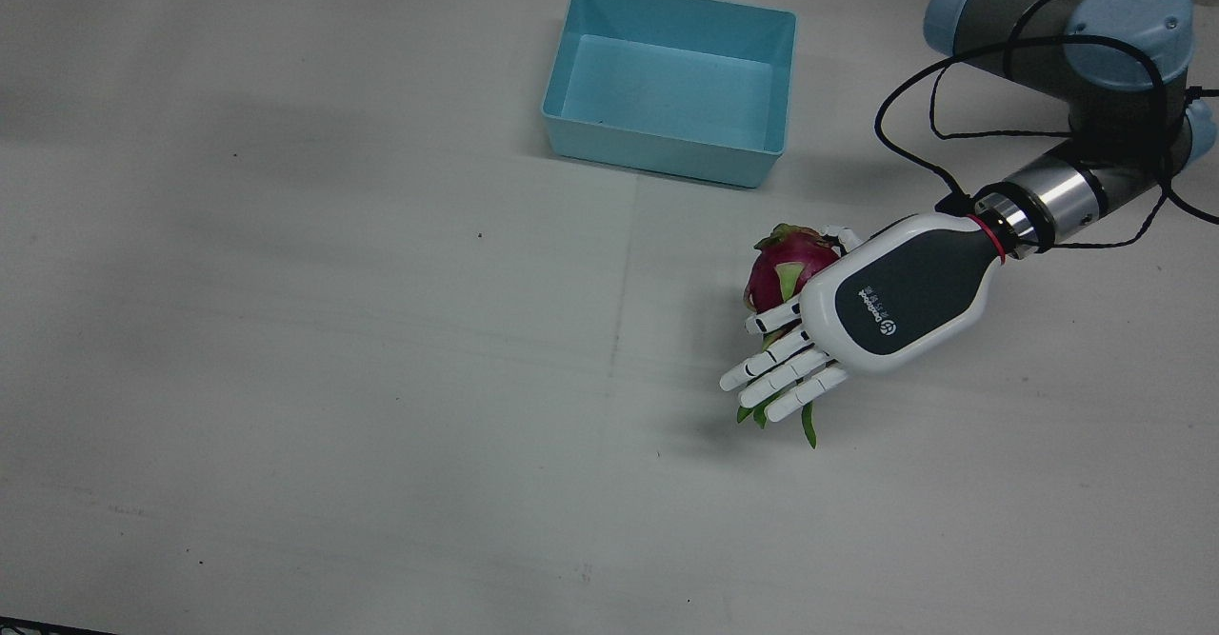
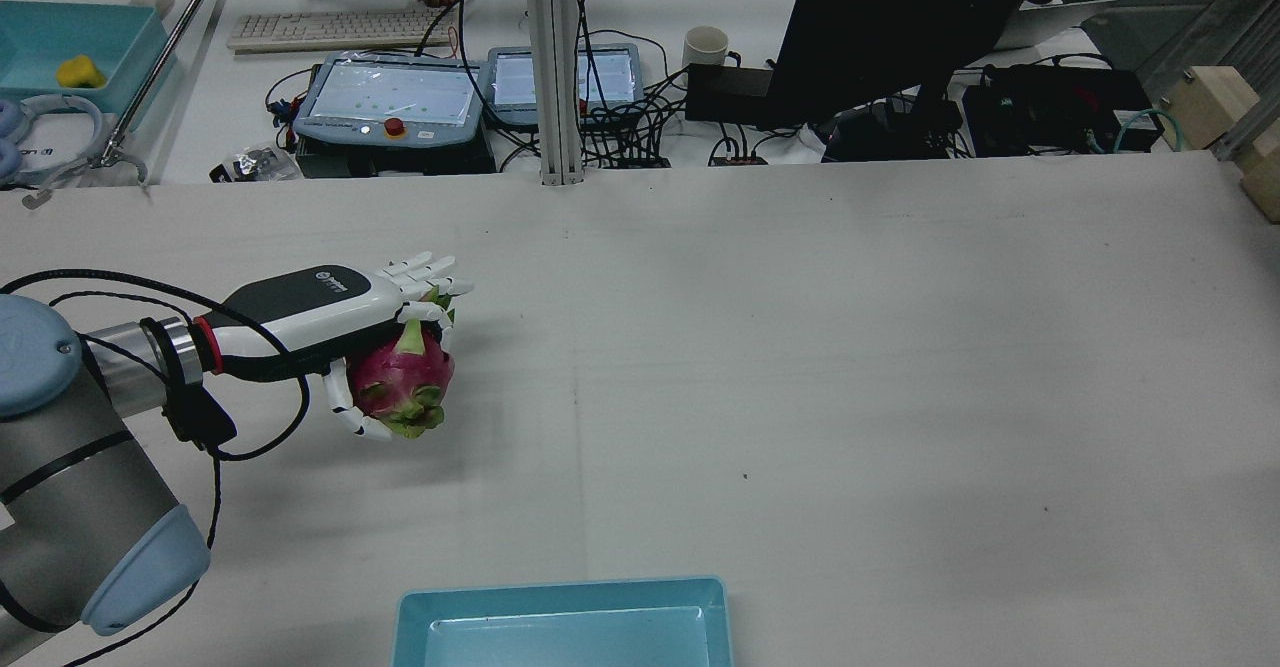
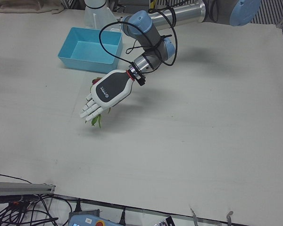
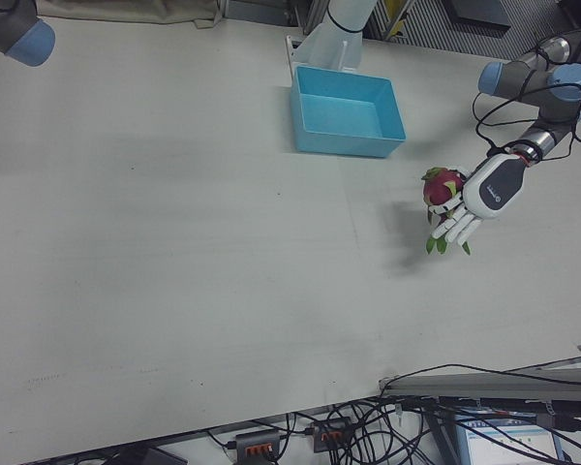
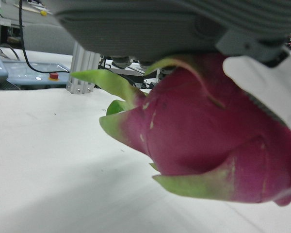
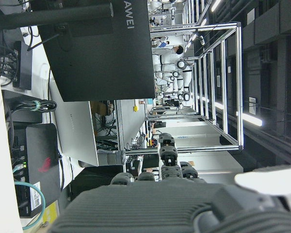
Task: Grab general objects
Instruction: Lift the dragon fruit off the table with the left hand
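Note:
A magenta dragon fruit [image 1: 786, 268] with green scales hangs under the palm of my left hand [image 1: 886, 307], a little above the white table. In the rear view the thumb and one finger curl around the fruit [image 2: 400, 387], while the other fingers [image 2: 425, 269] stretch out straight over it. The left hand view is filled by the fruit [image 5: 208, 141], with its shadow on the table below. Of my right hand [image 6: 150, 204] only the dark palm edge, the fingertips and part of the white thumb show, in its own view.
An empty light-blue bin [image 1: 657, 159] stands on the table near the pedestals, a short way from the fruit. Black cable [image 1: 914, 92] loops off the left forearm. Beyond the far edge lie a keyboard [image 2: 330, 27], a monitor [image 2: 900, 17] and teach pendants [image 2: 390, 97].

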### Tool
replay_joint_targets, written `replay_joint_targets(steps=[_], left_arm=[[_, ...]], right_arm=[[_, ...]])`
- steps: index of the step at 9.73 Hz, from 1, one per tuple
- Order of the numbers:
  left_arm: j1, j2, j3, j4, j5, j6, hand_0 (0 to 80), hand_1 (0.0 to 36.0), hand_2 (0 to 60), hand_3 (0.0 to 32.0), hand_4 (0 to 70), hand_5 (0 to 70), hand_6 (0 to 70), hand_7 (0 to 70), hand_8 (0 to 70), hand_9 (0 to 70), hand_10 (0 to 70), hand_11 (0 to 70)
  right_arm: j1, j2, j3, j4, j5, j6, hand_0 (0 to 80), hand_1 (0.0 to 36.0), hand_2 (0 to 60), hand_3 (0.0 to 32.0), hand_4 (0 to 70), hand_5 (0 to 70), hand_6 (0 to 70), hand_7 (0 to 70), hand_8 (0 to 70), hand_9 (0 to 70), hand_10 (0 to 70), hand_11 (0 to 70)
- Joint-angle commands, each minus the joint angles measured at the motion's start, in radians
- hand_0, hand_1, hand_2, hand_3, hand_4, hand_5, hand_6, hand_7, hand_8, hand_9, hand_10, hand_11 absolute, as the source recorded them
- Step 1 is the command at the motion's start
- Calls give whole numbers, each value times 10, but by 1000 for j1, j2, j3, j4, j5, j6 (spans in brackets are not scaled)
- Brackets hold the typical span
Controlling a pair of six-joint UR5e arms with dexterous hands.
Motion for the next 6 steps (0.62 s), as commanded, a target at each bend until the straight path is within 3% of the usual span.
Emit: replay_joint_targets(steps=[1,3,6], left_arm=[[1,-84,-6,98,164,-226,460,335,600,0,324,509,16,144,29,14,48,83],[1,-182,-11,242,269,-289,471,360,600,0,358,530,26,161,24,18,49,86],[12,-200,-20,348,372,-295,511,360,600,0,471,569,72,222,25,30,54,95]], right_arm=[[0,0,0,0,-1,0,0,0,0,0,0,0,0,0,0,0,0,0],[0,0,0,0,1,0,0,0,0,0,0,0,0,0,0,0,0,0],[0,0,0,0,1,0,0,0,0,0,0,0,0,0,0,0,0,0]])
